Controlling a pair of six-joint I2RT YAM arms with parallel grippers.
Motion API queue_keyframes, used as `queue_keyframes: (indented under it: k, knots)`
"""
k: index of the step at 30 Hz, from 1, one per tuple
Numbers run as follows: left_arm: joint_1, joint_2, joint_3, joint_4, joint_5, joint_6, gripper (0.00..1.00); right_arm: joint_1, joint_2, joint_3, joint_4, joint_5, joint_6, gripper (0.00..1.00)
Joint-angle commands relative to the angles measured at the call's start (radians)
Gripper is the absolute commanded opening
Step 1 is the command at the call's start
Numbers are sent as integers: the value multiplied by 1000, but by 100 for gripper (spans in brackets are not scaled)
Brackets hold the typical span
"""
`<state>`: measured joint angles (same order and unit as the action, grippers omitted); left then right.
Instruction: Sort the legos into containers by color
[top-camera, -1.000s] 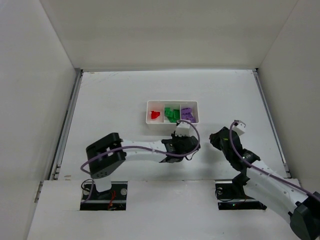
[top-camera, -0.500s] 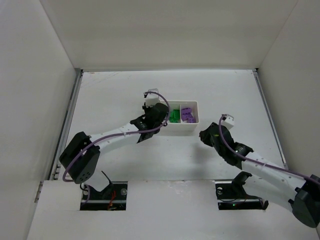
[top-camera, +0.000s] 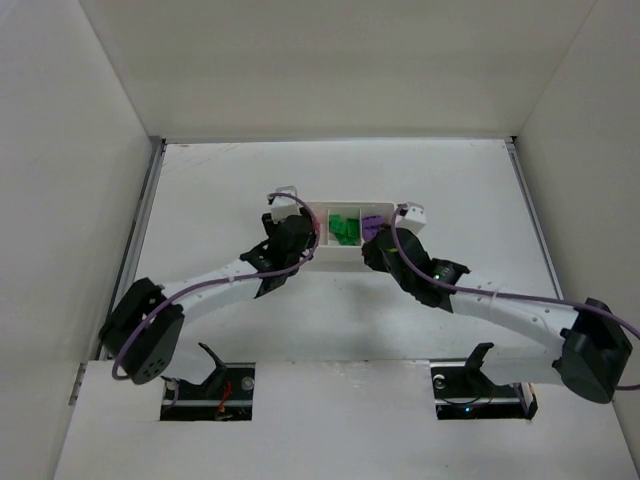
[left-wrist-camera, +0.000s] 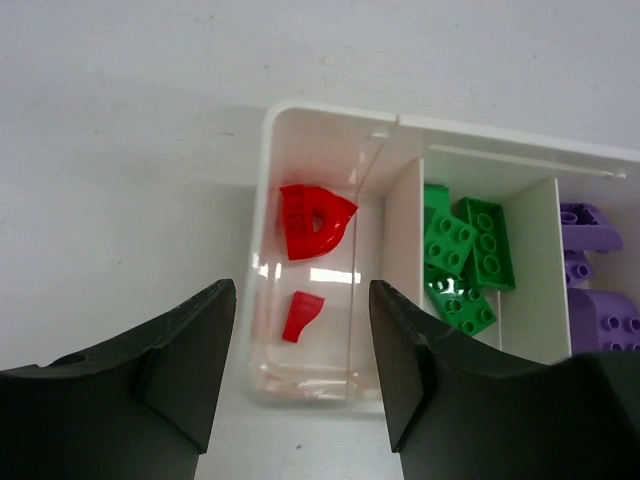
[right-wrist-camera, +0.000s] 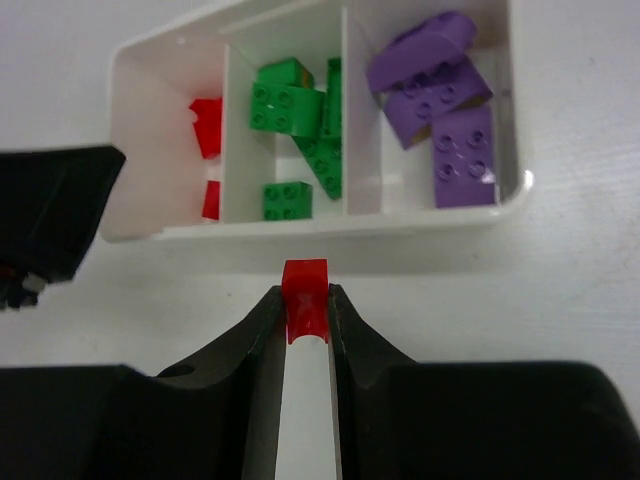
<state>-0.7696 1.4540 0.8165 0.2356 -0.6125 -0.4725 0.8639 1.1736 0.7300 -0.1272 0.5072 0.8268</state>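
The white tray (left-wrist-camera: 330, 120) has three compartments. Its left one holds two red legos, a large one (left-wrist-camera: 315, 220) and a small one (left-wrist-camera: 301, 315). Green legos (left-wrist-camera: 465, 255) fill the middle and purple legos (left-wrist-camera: 600, 300) the right. My left gripper (left-wrist-camera: 300, 350) hangs open over the red compartment, holding nothing; from above it (top-camera: 298, 238) covers the tray's left end. My right gripper (right-wrist-camera: 305, 298) is shut on a small red lego (right-wrist-camera: 305, 278), just in front of the tray's (right-wrist-camera: 330, 228) near wall, below the green legos (right-wrist-camera: 290, 110). In the top view it (top-camera: 372, 246) overlaps the purple end.
White walls enclose the table on three sides. Both arms reach in from the near edge and meet at the tray (top-camera: 345, 252). A black finger of the left gripper (right-wrist-camera: 50, 210) shows at the left edge of the right wrist view.
My left arm swung from the tray's front right to its left end and its jaws opened. My right arm moved up and left to the tray, still gripping the red lego.
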Motion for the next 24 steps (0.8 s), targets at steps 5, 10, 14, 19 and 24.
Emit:
queue_keyframes:
  k: [5,10,14,19,24]
  knots:
    - [103,-312,-272,62,-6,-167,62,20,224,250,146,-48,-110,23]
    - [206,-438,-422,88,3,-216,72,27,417,423,166,-76,-155,23]
    - [269,-468,-477,125,59,-212,87,27,546,545,152,-95,-181,23]
    - [284,-463,-510,177,80,-189,100,16,646,650,120,-90,-181,40]
    - [292,-443,-505,180,77,-181,100,10,589,645,120,-75,-186,58]
